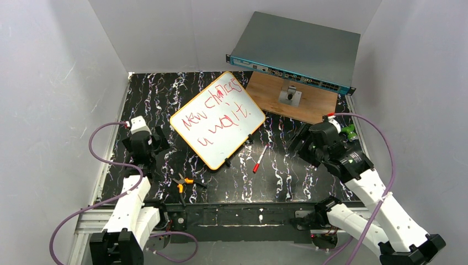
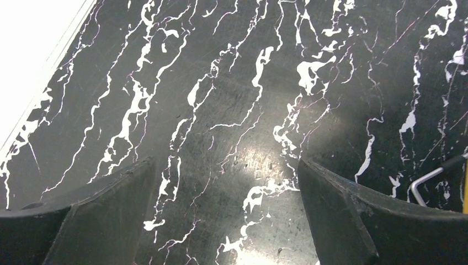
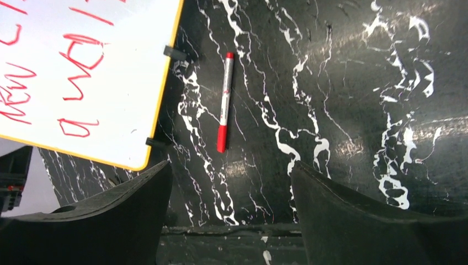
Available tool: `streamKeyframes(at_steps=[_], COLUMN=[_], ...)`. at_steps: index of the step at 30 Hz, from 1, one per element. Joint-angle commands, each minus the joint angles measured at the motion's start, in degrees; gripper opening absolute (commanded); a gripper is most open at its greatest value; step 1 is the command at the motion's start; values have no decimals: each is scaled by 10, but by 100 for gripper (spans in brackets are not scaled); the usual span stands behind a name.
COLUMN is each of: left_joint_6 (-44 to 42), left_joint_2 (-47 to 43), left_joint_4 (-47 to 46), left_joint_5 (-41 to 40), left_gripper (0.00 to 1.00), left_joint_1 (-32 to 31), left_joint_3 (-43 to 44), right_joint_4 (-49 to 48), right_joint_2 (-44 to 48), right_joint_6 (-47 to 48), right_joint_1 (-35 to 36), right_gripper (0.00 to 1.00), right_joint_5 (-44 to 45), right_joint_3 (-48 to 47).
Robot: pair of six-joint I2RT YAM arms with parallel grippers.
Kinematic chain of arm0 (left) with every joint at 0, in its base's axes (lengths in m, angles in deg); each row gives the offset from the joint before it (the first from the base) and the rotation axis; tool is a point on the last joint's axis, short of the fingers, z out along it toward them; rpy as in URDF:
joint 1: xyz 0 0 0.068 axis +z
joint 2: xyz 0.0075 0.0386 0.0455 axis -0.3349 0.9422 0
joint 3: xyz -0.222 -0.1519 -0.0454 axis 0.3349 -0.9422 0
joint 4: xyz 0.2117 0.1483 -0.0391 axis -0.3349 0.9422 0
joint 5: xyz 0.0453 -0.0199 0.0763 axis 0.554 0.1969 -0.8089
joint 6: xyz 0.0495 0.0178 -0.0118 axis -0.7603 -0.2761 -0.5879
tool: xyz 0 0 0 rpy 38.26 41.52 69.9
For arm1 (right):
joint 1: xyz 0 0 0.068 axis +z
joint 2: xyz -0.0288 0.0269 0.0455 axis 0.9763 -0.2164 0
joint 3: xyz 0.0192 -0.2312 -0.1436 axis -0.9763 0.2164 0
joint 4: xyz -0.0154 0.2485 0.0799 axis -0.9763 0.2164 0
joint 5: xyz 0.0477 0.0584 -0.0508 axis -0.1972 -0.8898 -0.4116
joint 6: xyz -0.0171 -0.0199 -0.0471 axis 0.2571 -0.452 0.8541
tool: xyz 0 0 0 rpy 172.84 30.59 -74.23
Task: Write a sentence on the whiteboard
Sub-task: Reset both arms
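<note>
The whiteboard (image 1: 232, 135), white with an orange rim, lies tilted in the middle of the black marbled table. On it the sentence (image 1: 218, 107) is scrawled in red, in two lines. A red marker (image 1: 259, 159) lies on the table just right of the board's near corner. My right gripper (image 1: 295, 142) hovers to the right of the marker, open and empty. In the right wrist view the marker (image 3: 224, 105) lies ahead of the open gripper (image 3: 230, 164), with the whiteboard (image 3: 127, 83) at the left. My left gripper (image 1: 159, 139) stands open left of the board, over bare table (image 2: 225, 162).
Orange-handled pliers (image 1: 182, 182) lie near the front edge, below the board. A brown wooden board (image 1: 276, 99) sits at the back right, with a grey network switch (image 1: 298, 52) propped over it. White walls enclose the table on three sides.
</note>
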Motion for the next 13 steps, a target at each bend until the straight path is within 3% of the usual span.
streamKeyframes(at_steps=[1, 6, 13], left_joint_6=[6, -3, -12], left_joint_2=[-10, -22, -37], left_joint_4=[-25, -11, -3], left_joint_5=[3, 2, 2], left_gripper=[98, 98, 98], left_joint_1=[3, 4, 6], left_joint_3=[-1, 1, -1], right_joint_4=[3, -78, -57], right_joint_2=[-3, 34, 24], right_joint_6=[-11, 3, -4], right_joint_1=[-2, -1, 0], right_gripper=[85, 85, 86], right_joint_5=[-47, -106, -113], right_joint_3=[-9, 38, 33])
